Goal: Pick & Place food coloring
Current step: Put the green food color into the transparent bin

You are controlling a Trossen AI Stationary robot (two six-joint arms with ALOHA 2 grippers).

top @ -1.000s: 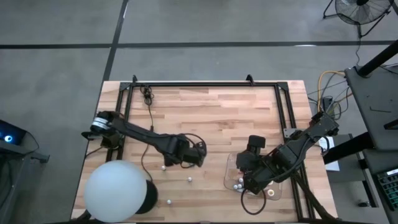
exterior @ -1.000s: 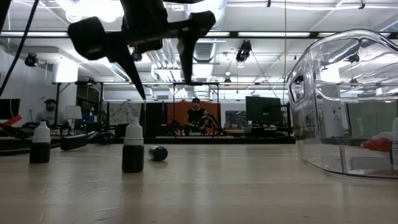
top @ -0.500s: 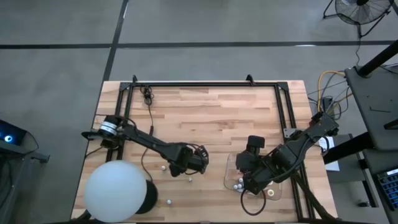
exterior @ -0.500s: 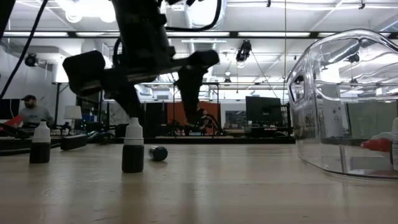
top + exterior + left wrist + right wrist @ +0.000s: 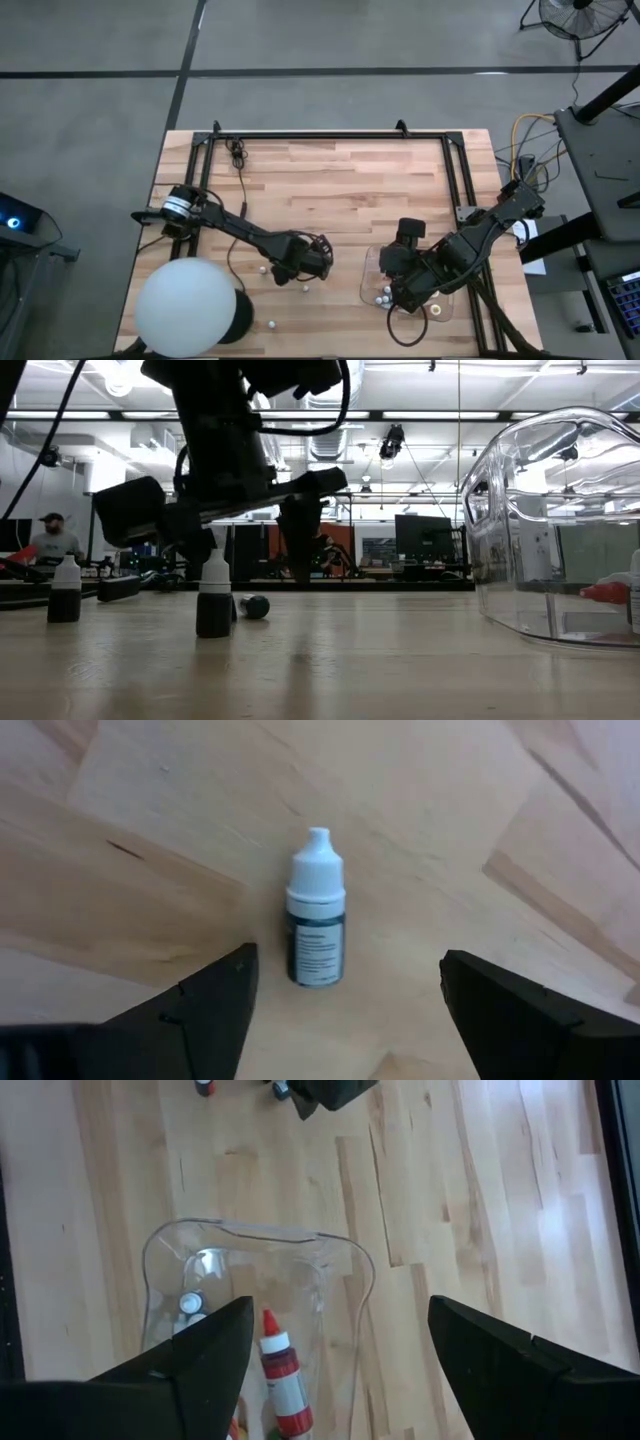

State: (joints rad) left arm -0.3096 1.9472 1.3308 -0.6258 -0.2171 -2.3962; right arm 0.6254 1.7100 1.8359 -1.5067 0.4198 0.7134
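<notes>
A tiny food coloring bottle with a white cap and a dark body lies on its side on the wooden table. My left gripper is open and low over it, with one finger on either side and touching nothing; the low view shows the same bottle between the fingers. Two more bottles show there, both upright. My right gripper hangs open over the clear tray, which holds a red-capped bottle and others.
A big white ball sits at the table's near left corner. Loose bottles lie between it and my left gripper. A black frame runs along the far edge and both sides. Bare wood lies across the far half.
My left gripper has moved toward the table's near edge and come down. It hung well above the lying bottle before; its fingers now reach down on either side of it. The bottle has stayed where it was.
</notes>
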